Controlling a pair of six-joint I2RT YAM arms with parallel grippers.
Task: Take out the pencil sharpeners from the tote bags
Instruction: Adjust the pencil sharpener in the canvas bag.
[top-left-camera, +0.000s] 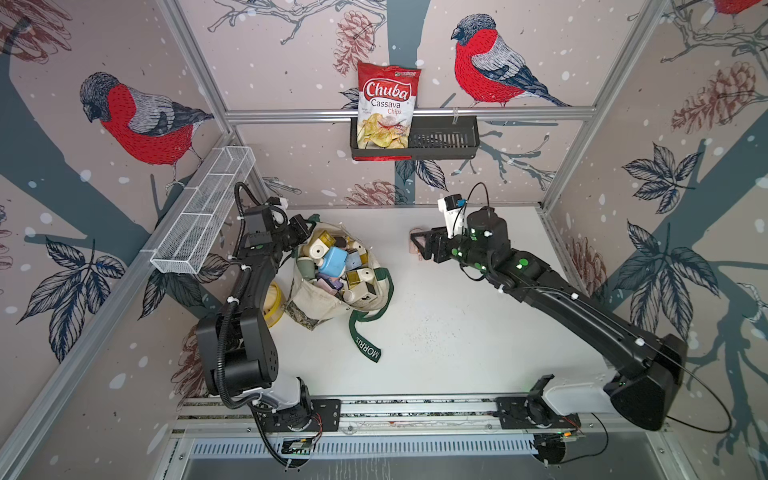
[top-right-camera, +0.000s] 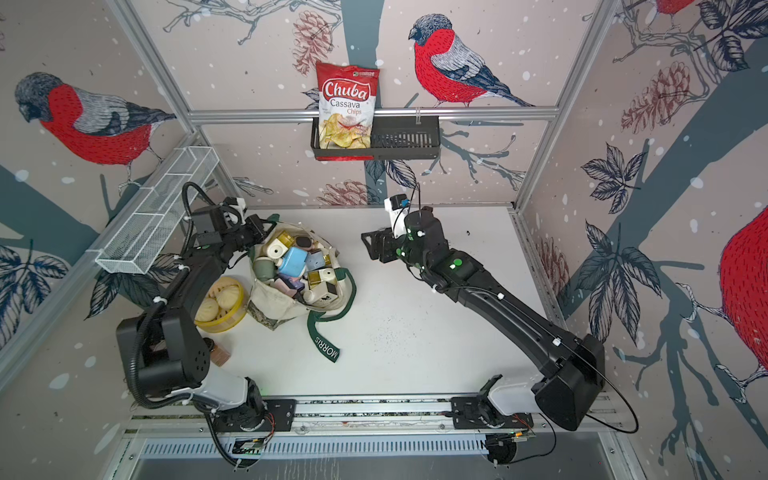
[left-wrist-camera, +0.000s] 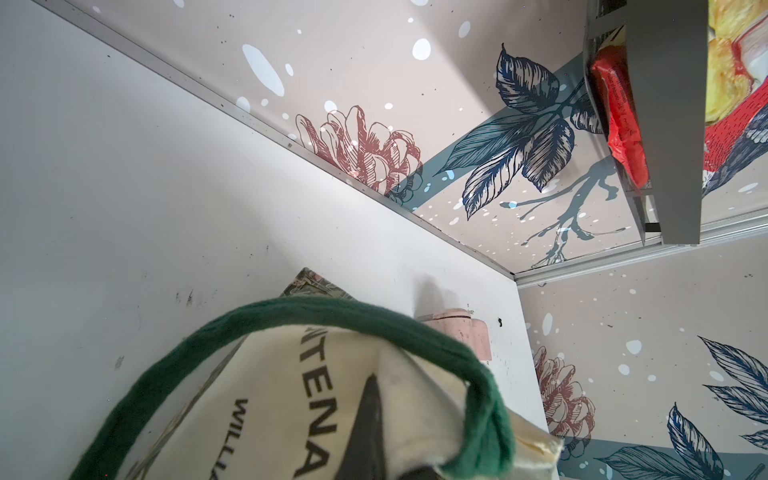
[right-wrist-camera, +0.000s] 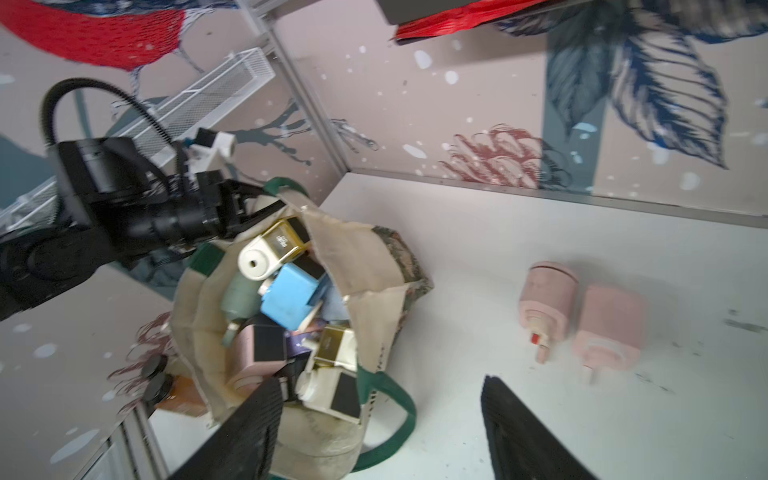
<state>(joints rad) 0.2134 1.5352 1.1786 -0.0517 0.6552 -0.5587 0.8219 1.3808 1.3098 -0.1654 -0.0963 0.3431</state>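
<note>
Left gripper (top-left-camera: 305, 226) pinched shut on the back rim of the tote bag (top-left-camera: 316, 301): soft cream canvas, thick dark green woven handles, leaf-print band at the base, slumped open on the white table (top-left-camera: 457, 324). Bag heaped with pencil sharpeners (top-left-camera: 332, 259): boxy smooth plastic in blue, cream, yellow, green and pink, some with dark drawers. Two pink sharpeners (right-wrist-camera: 548, 303) lie side by side on the table, well apart from the bag, near the right gripper (right-wrist-camera: 380, 386), whose ribbed black fingers are spread wide, holding nothing
</note>
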